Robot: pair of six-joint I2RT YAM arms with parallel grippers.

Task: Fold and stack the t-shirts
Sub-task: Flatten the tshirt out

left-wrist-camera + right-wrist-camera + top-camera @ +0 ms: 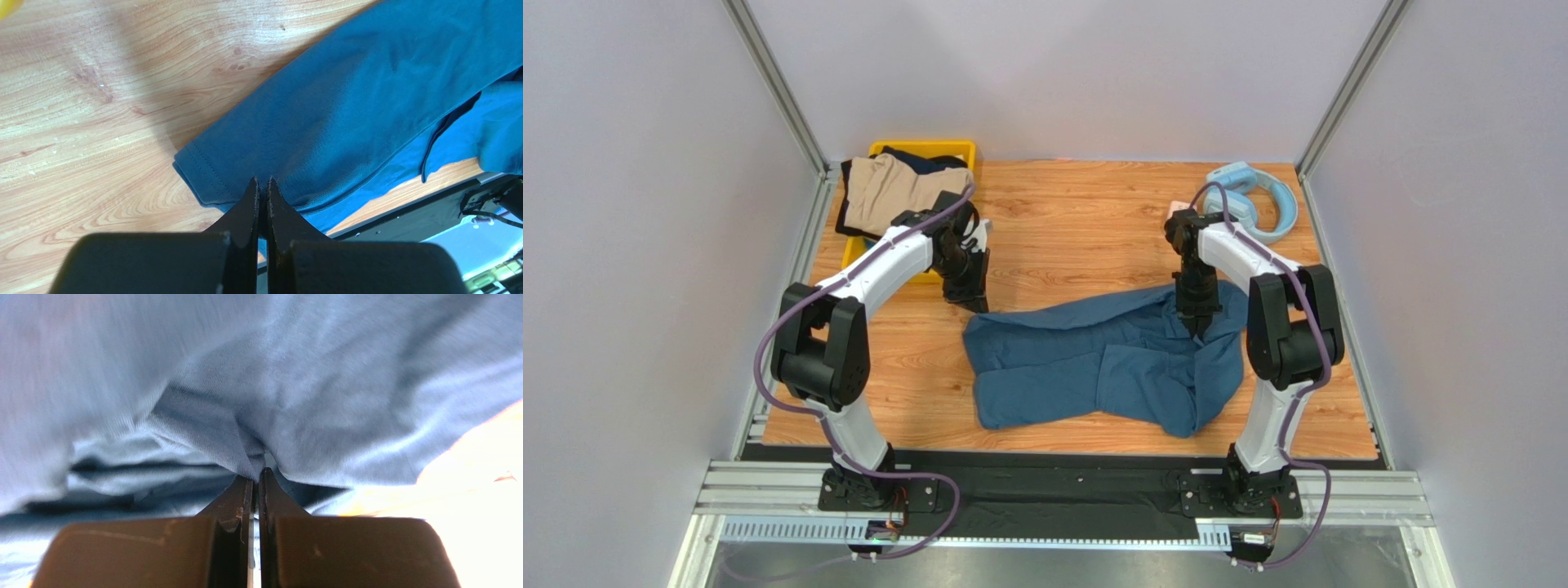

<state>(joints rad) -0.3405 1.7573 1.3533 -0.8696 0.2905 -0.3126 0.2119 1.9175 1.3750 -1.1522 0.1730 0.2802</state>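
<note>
While the teal t-shirt [1100,361] sprawls right of and nearer than the yellow bin [965,152], long axis running rightward from it, the right gripper [1195,324] pinches cloth near the end farthest from the bin. The left gripper [970,300], clenched, sits at the bin-side hem, hold uncertain.

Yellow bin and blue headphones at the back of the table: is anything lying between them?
Yes. In the top view, a small pale pink box lies between the yellow bin and the headphones; the blue shirt lies nearer the front edge.
</note>
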